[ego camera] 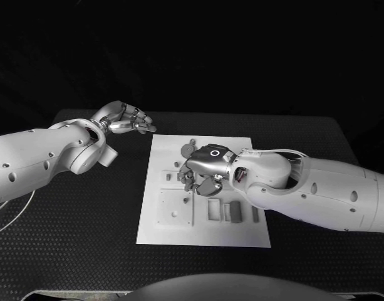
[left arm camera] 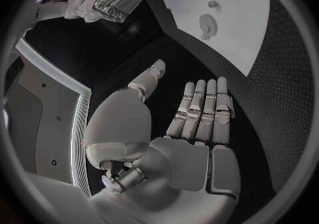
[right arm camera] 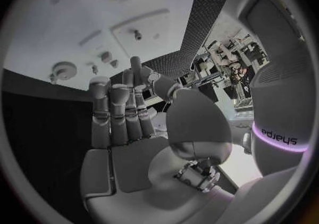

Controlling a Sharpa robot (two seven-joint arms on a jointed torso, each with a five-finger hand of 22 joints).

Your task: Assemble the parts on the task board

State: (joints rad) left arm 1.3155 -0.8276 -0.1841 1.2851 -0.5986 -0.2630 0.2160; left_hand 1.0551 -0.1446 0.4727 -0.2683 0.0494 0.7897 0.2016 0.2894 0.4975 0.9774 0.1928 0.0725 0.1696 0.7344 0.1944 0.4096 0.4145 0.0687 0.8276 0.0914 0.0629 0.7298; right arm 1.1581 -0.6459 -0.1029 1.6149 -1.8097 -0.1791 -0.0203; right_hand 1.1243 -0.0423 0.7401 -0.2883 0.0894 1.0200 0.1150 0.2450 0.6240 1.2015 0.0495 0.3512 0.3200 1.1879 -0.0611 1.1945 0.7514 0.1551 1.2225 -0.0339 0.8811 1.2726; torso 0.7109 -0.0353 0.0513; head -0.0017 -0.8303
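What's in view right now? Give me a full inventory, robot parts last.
table: one, black, under everything.
task board: one, white plate, middle of the table.
parts: several, grey, small, spread over the board; exact count unclear.
round part: one, grey, near the board's far edge.
left hand: one, silver, fingers apart, holding nothing, above the table off the board's far left corner.
right hand: one, silver, fingers curled, most likely holding a small part, above the board's middle.

right hand (ego camera: pixel 201 174) over task board (ego camera: pixel 210 235) middle
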